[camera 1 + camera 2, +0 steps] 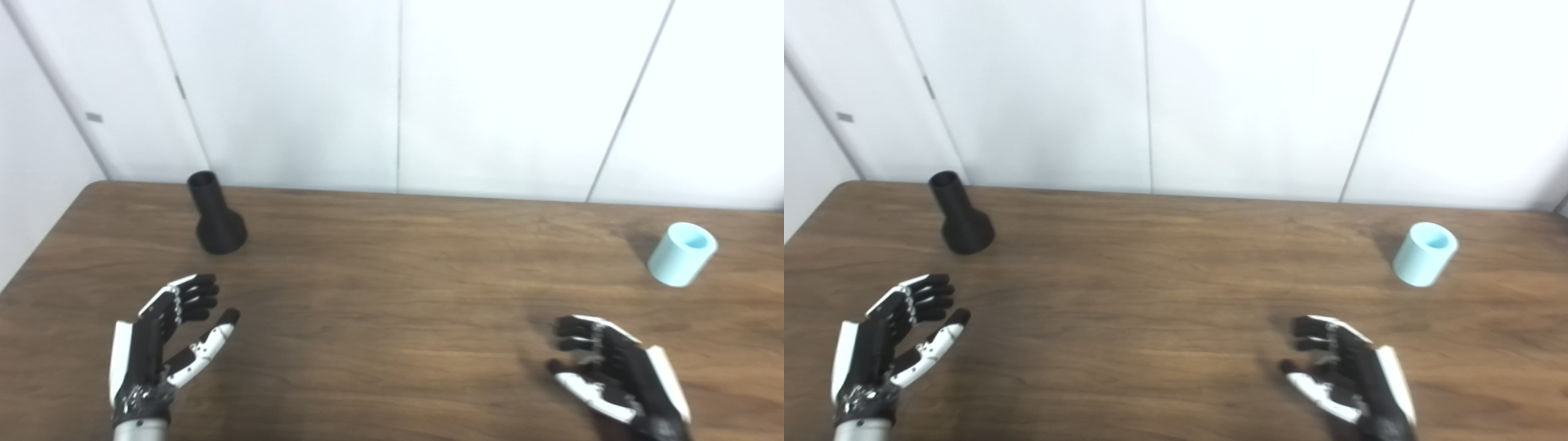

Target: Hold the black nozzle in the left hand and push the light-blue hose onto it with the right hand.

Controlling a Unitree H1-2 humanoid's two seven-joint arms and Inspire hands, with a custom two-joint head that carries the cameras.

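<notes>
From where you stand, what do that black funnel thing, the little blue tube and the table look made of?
Black nozzle: probably matte plastic, dull with no glints. Light-blue hose: likely smooth, rigid-looking plastic of even colour. Table: brown wood grain, maybe laminate.

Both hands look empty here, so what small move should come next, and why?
Probably reach the left hand forward to the black nozzle, which stands upright and untouched just beyond it. The right hand is also open, and the light-blue hose sits apart.

right hand (618, 380): wrist cut by bottom edge | left hand (162, 343): forearm cut off
</notes>
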